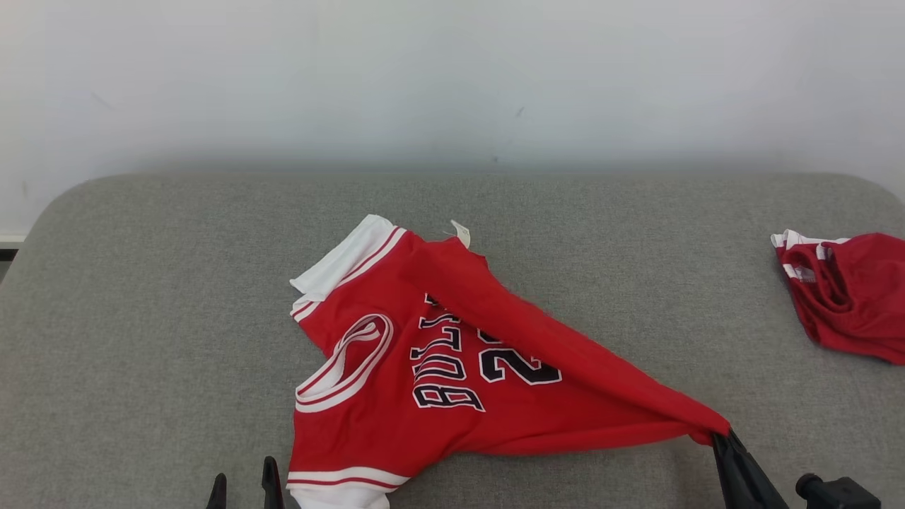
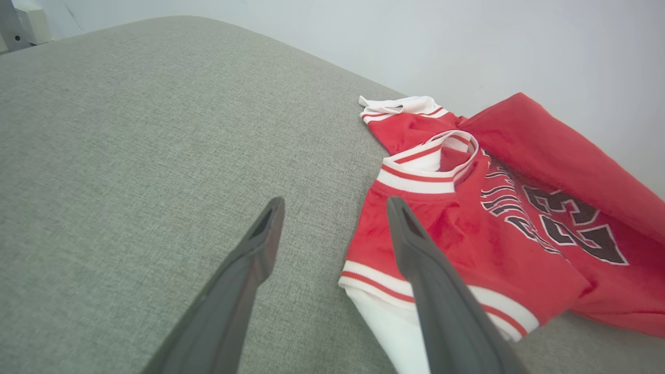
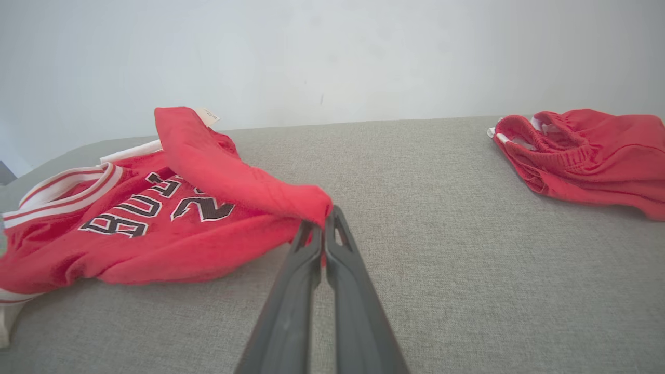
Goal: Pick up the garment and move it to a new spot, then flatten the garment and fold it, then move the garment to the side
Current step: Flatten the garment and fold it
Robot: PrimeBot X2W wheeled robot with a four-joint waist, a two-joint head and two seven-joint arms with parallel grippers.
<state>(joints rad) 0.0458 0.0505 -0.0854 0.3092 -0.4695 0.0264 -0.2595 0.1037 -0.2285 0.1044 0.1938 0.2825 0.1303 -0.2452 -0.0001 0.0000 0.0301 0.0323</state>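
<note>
Pinching a red corner of the garment [image 1: 424, 367], the right claw [image 1: 715, 437] sits at the near right of the head view, fingers pressed together on the cloth. The right wrist view shows the same pinch, with the fabric bunched at the fingertips. The left claw [image 1: 244, 475] is at the near edge, left of centre, fingers spread and holding nothing. In the left wrist view one finger crosses in front of the near white sleeve [image 2: 384, 317]; contact cannot be told.

The garment lies mid-surface [image 1: 141, 283], chest side up, with the neck opening toward the left. Its black letters and number are partly covered by a red fold. The fold runs diagonally from the small white tag [image 1: 461, 232] at the far side down to the pinched corner, pulled out to a point. The other white sleeve [image 1: 346, 258] lies at the far left of the garment.

A smaller red garment [image 1: 855, 297] is crumpled at the right edge of the surface, well apart. A pale wall [image 1: 452, 71] stands behind.
</note>
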